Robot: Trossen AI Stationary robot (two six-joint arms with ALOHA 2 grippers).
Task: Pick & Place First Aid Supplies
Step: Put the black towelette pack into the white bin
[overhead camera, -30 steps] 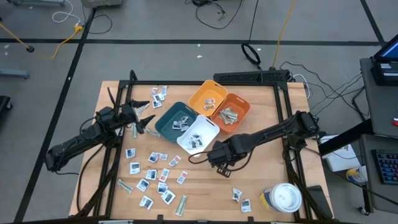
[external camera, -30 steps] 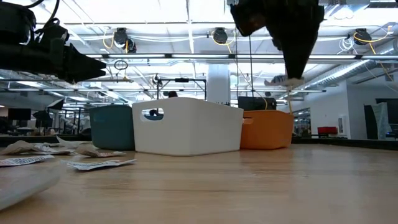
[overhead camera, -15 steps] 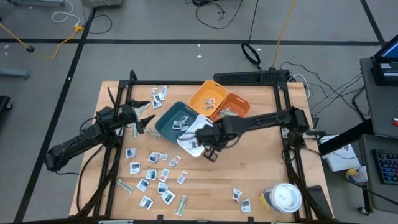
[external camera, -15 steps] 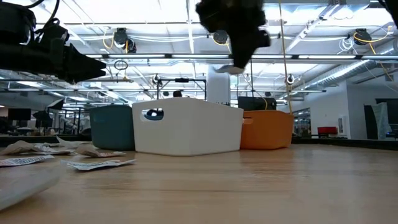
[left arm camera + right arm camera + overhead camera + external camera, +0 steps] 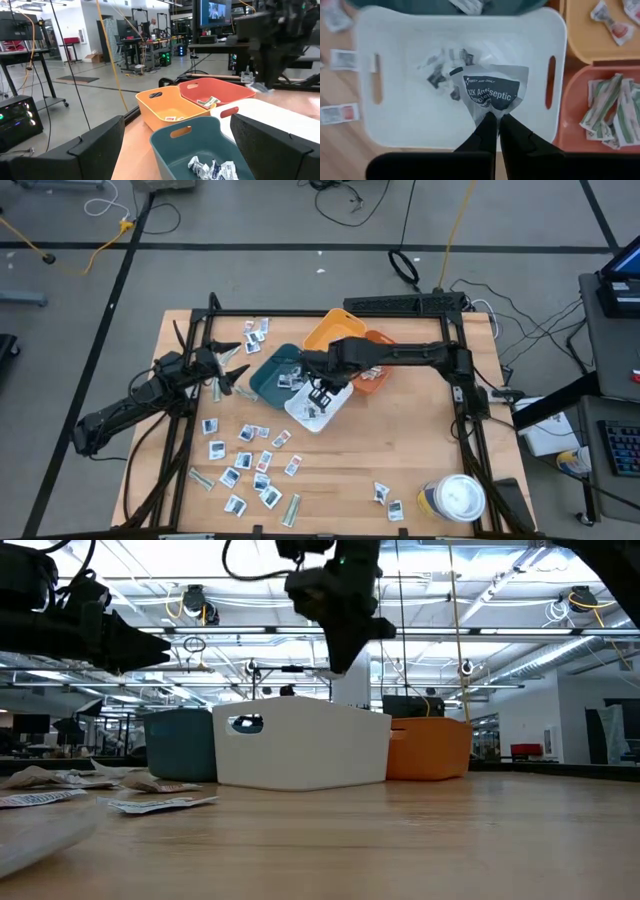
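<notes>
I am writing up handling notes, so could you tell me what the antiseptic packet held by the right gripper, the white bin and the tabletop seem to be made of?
Antiseptic packet: probably paper or foil laminate, matte and printed; it is creased and crumpled where the shut right gripper pinches its corner.
White bin: moulded plastic, smooth with a slight sheen; rounded corners and cut-out handle slots.
Tabletop: wood or wood laminate, light and smooth; visible grain lines.

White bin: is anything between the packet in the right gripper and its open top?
Nothing visible. The right gripper, shut on the antiseptic packet, hangs directly above the white bin, whose top is open.
</notes>
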